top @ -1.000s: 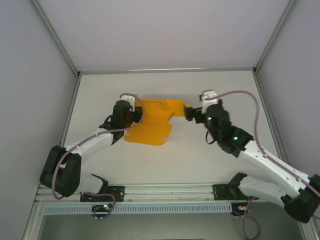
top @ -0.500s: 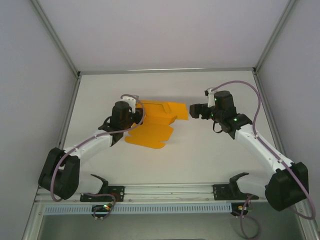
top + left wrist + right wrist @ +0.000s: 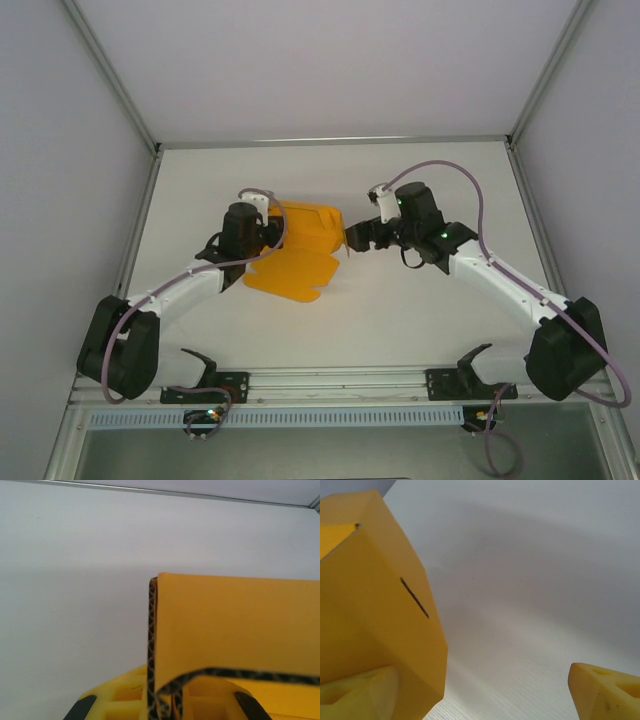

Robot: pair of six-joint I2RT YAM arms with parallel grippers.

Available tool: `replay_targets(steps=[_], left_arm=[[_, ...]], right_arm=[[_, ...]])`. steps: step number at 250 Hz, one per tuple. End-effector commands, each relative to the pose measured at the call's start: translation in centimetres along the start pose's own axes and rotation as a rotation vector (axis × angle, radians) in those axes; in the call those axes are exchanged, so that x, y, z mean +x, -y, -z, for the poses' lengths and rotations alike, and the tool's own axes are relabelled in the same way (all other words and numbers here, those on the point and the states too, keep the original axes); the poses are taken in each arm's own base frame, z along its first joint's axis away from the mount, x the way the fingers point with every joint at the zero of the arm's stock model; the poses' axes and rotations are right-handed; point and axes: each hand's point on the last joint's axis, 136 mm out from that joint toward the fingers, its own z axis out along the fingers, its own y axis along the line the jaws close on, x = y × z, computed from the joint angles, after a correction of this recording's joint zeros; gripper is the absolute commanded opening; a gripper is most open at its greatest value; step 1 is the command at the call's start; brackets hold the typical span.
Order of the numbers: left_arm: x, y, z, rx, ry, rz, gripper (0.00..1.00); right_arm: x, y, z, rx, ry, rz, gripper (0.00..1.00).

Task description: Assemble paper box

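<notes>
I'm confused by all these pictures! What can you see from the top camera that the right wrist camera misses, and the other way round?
From the top: the left arm, the right arm, and the left claw pinching the paper box. From the right wrist: a thin slit cut in the card, and yellow fingers close up. Both: the orange box, the white table and the open right claw at the box's edge.

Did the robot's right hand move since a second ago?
Yes. The right gripper slid left over the table, away from its right edge, up to the paper box.
</notes>
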Motion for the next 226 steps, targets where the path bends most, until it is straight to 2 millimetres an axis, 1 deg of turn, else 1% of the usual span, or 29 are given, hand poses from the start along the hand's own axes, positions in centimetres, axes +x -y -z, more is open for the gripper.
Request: replay_targets(steps=[1, 9, 13, 41, 62, 89, 102, 119, 142, 168, 196, 209, 226], left_arm=[[-1.8, 1.3, 0.1, 0.048, 0.043, 0.024, 0.0], [-1.7, 1.3, 0.1, 0.049, 0.042, 0.024, 0.0], [-1.7, 1.3, 0.1, 0.048, 0.043, 0.025, 0.0], [-1.4, 0.9, -0.2, 0.029, 0.032, 0.025, 0.0], [-1.3, 0.9, -0.3, 0.03, 0.03, 0.029, 0.0], [-1.5, 1.2, -0.2, 0.043, 0.033, 0.038, 0.0], [-1.4, 1.1, -0.3, 0.039, 0.031, 0.037, 0.0], [-1.4, 0.6, -0.2, 0.012, 0.032, 0.035, 0.0], [-1.2, 0.2, -0.1, -0.011, 0.026, 0.024, 0.0], [-1.3, 0.4, 0.0, 0.003, 0.028, 0.021, 0.0], [-1.4, 0.7, 0.0, 0.02, 0.025, 0.023, 0.0], [-1.4, 1.0, 0.1, 0.032, 0.024, 0.018, 0.0], [-1.5, 1.2, 0.2, 0.036, 0.029, 0.017, 0.0]], right_arm=[[-1.1, -2.5, -1.3, -0.099, 0.005, 0.05, 0.86], [-1.5, -3.2, -1.3, -0.124, 0.011, 0.061, 0.84], [-1.1, -3.2, -2.0, -0.132, -0.011, 0.061, 0.83], [-1.2, -5.5, -2.8, -0.203, -0.023, 0.103, 0.8], [-1.2, -6.4, -3.3, -0.232, -0.026, 0.109, 0.79], [-1.1, -6.1, -4.3, -0.205, -0.03, 0.097, 0.77], [-1.2, -6.4, -4.6, -0.201, -0.026, 0.111, 0.77], [-1.3, -6.9, -4.2, -0.213, -0.022, 0.126, 0.77], [-1.1, -6.9, -3.7, -0.213, -0.034, 0.14, 0.77], [-1.0, -7.0, -3.4, -0.219, -0.04, 0.153, 0.79], [-1.1, -7.6, -3.7, -0.247, -0.05, 0.153, 0.82], [-1.2, -7.4, -4.1, -0.241, -0.053, 0.148, 0.84], [-1.5, -7.0, -4.4, -0.214, -0.055, 0.147, 0.85]])
